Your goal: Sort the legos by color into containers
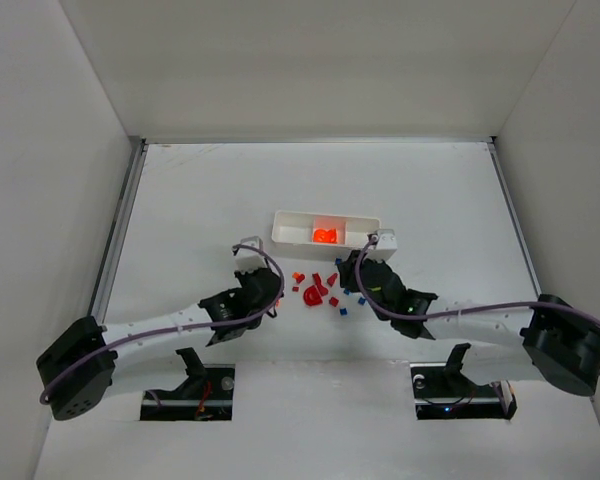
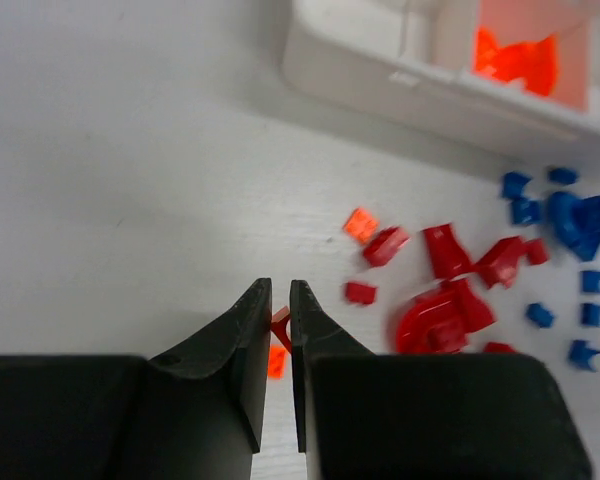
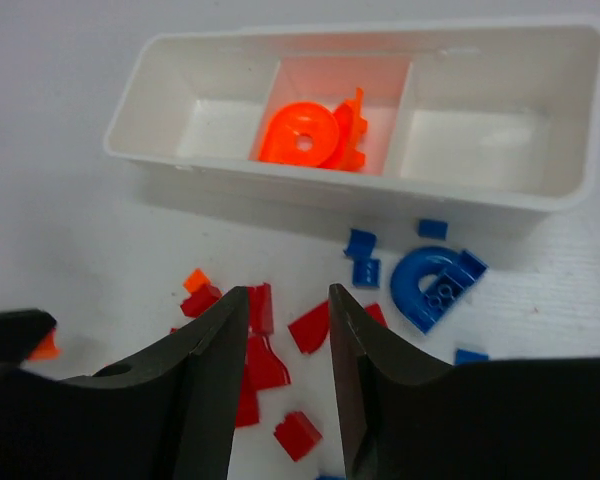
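The left claw [image 2: 280, 290] is all but closed, pinching a tiny orange lego [image 2: 281, 322] between its tips. It sits low over the desk [image 2: 130, 180] at the left edge of the loose pile.

As I judge it, the coming move turns on where the orange home lies from that claw. The white tray [image 3: 330, 192] sits on the far side of the pile, its long axis running left to right. Its middle compartment [image 3: 385, 85], the one holding orange pieces [image 3: 305, 135], is far and to the right of the left claw. So the carry should go away from the arm bases and rightward, over the tray's near wall, stopping short of the right-hand cell.

The right claw [image 3: 287, 292] is open and holds nothing. It hangs over the blue legos at the right of the pile, with the red legos just to its left, near the tray. It is the nearer arm to the tray and sits close beside the left claw's likely path.
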You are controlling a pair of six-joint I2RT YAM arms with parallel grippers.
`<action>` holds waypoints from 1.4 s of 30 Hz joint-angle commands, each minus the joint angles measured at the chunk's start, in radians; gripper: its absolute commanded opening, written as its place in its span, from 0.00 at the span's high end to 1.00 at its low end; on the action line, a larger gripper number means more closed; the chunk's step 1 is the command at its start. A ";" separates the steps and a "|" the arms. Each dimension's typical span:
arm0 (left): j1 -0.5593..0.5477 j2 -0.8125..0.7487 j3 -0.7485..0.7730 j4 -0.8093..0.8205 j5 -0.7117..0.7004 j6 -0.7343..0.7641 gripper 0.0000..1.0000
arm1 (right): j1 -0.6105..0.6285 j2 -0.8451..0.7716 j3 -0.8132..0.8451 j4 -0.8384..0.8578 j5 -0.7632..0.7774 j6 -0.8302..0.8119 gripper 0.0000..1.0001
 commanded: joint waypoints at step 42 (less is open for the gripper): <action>0.103 -0.186 -0.077 0.036 0.077 0.132 0.69 | 0.134 0.376 0.350 -0.023 -0.191 -0.026 0.73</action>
